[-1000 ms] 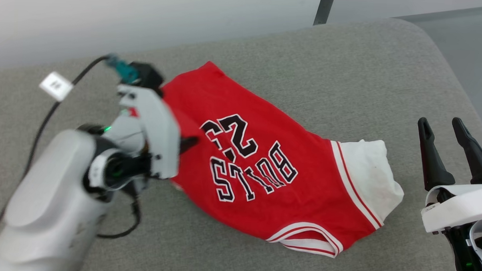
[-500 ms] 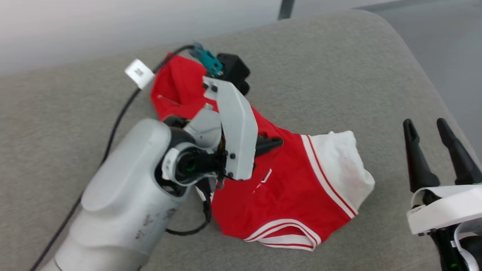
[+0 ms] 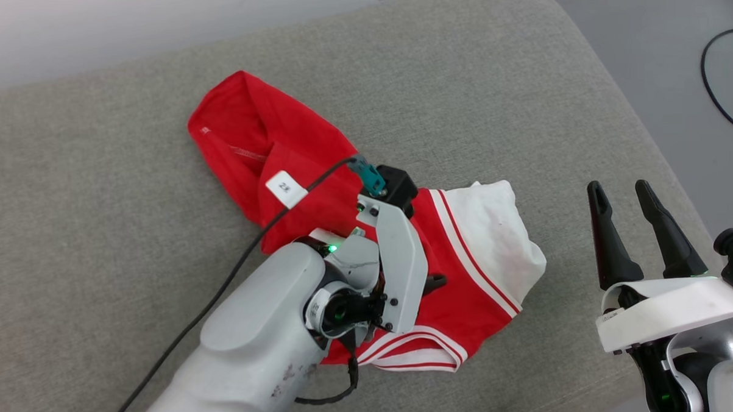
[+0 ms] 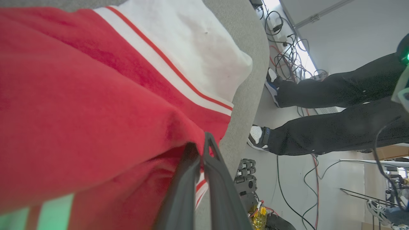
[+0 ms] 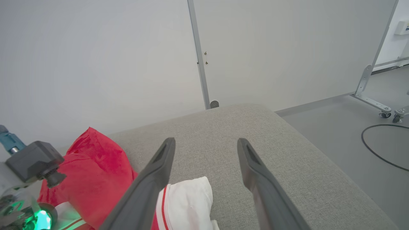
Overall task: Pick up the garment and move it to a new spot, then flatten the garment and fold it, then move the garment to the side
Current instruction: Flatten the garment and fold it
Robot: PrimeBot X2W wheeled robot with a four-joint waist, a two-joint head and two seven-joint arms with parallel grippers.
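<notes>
Jaws of the left gripper (image 4: 200,143) gripped the red-and-white jersey garment (image 3: 265,141), stretched far-left from them; the open right gripper (image 3: 618,190) stood right of it.

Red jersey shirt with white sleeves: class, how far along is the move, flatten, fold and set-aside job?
Done so far, it seems: the red jersey shirt lies on the grey fabric cushion, part doubled over. In hand: the left gripper is shut on red cloth, mid-fold; the right gripper hangs open, apart. Left: finishing the fold and moving it aside.
</notes>
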